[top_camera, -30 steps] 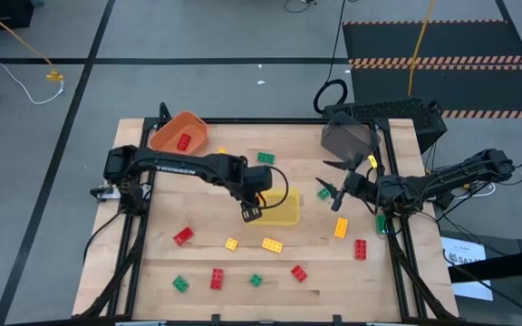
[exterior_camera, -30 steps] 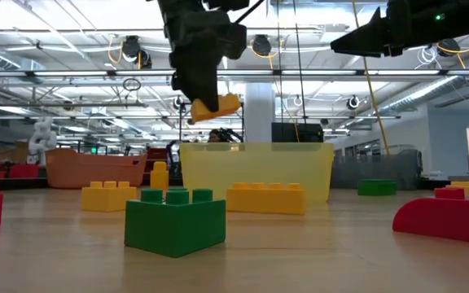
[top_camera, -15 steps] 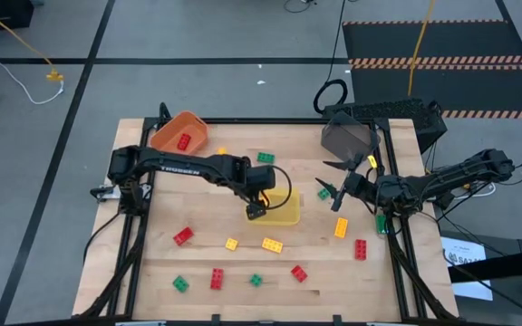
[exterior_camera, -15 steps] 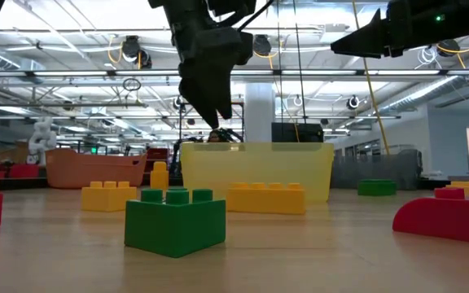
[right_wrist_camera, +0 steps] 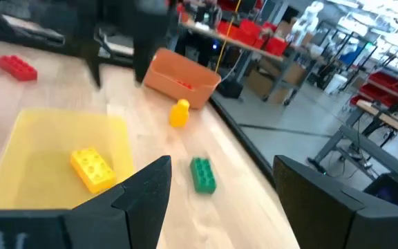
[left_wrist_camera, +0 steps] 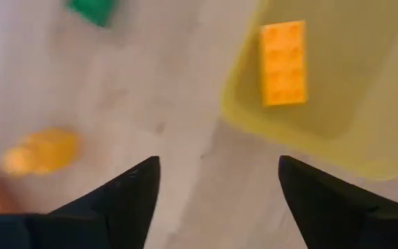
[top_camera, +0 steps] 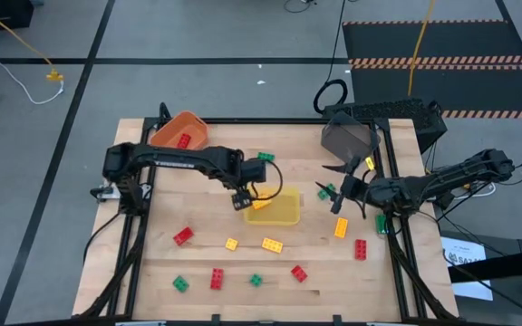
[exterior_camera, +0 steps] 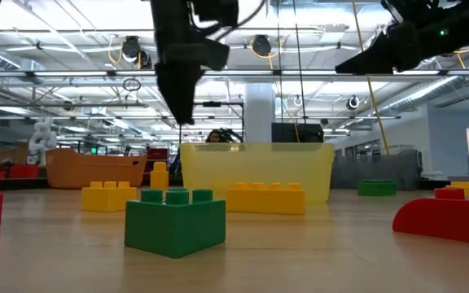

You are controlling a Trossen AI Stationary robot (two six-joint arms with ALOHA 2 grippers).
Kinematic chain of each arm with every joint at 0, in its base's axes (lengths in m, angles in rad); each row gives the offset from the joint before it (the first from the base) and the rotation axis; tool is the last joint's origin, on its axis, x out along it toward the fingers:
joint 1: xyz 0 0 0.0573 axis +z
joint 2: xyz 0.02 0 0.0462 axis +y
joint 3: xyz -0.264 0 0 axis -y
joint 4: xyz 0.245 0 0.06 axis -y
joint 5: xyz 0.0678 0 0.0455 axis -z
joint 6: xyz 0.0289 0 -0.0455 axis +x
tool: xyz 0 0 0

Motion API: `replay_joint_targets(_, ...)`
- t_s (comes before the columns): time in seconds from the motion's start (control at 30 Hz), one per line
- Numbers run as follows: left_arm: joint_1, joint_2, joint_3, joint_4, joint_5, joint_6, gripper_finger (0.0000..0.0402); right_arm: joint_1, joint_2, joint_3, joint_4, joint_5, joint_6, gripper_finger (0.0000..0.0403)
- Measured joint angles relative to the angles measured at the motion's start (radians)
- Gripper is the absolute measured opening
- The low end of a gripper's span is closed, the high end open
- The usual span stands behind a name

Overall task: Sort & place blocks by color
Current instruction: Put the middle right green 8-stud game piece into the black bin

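Note:
A yellow brick [top_camera: 261, 205] lies flat on the floor of the yellow bin [top_camera: 285, 214], shown also as the brick [left_wrist_camera: 283, 62] in the left wrist view. My left gripper [top_camera: 241, 201] hangs open and empty above the table, just left of the bin's left wall, pointing down. My right gripper [top_camera: 338, 190] hovers open and empty right of the bin, near a green brick [top_camera: 324, 192]. Loose red, yellow and green blocks lie on the near half of the table, among them a yellow one [top_camera: 272, 244] and a red one [top_camera: 183, 235].
An orange bin [top_camera: 179, 133] with a red brick [top_camera: 184, 140] in it stands at the far left. A dark grey bin [top_camera: 350, 138] stands at the far right. A green brick [top_camera: 265, 157] lies beyond the yellow bin. A green brick [exterior_camera: 174, 221] sits close to the low camera.
My left gripper has opened and let go of the yellow brick, which has fallen into the yellow bin and lies flat there. The gripper has then gone toward the table's left, off the bin. My right gripper has tipped a little downward.

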Motion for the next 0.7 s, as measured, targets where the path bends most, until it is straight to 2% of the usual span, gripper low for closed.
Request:
replay_joint_targets(0.1,-0.017,-0.068,-0.001,0.056,-0.071,0.020,0.0262,-0.004,0.000,0.000,-0.013,0.000,0.021,0.0247)
replay_joint_targets(0.4,-0.073,-0.298,-0.031,0.446,-0.092,0.143,0.0226,-0.041,-0.001,0.000,-0.043,0.030,0.117,0.0247)
replay_joint_targets(0.5,-0.087,-0.363,-0.139,0.590,-0.098,0.158,0.0226,-0.063,0.000,0.009,-0.129,0.030,0.174,0.0247)
replay_joint_targets(0.7,-0.068,-0.488,-0.467,0.872,-0.108,0.136,0.0225,-0.091,0.007,0.056,-0.230,0.031,0.247,0.0247)
